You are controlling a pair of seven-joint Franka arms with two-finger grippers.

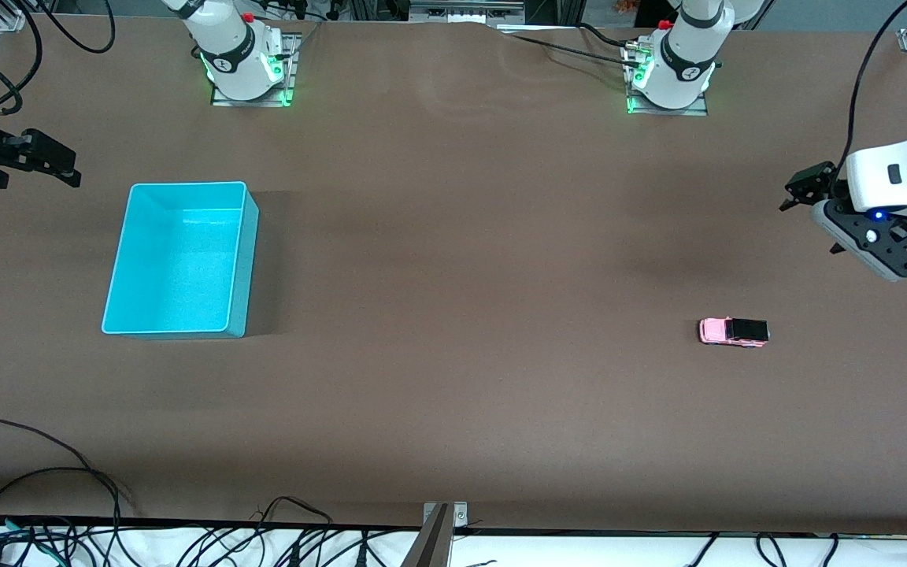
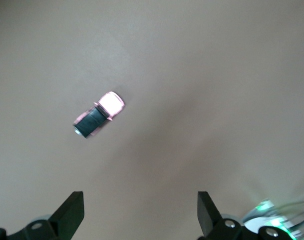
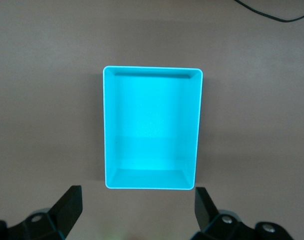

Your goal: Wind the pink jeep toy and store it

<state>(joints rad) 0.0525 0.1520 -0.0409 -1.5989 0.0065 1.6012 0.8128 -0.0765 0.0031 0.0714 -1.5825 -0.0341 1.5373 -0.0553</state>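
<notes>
Pink jeep toy (image 1: 734, 331) on the brown bench (image 1: 453, 315) at lower right, turquoise bin (image 1: 178, 260) at left – left gripper (image 1: 804, 189) wide at right edge, right gripper (image 1: 52, 164) wide at upper left – both hold nothing.

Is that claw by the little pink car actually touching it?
Apart. The front view shows bare table between the open left gripper and the pink jeep toy.

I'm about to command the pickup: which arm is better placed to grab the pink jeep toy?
The left. The pink jeep toy lies toward the left arm's end of the table, with the open left gripper up in the air close by. The open right gripper hangs by the turquoise bin at the right arm's end.
</notes>
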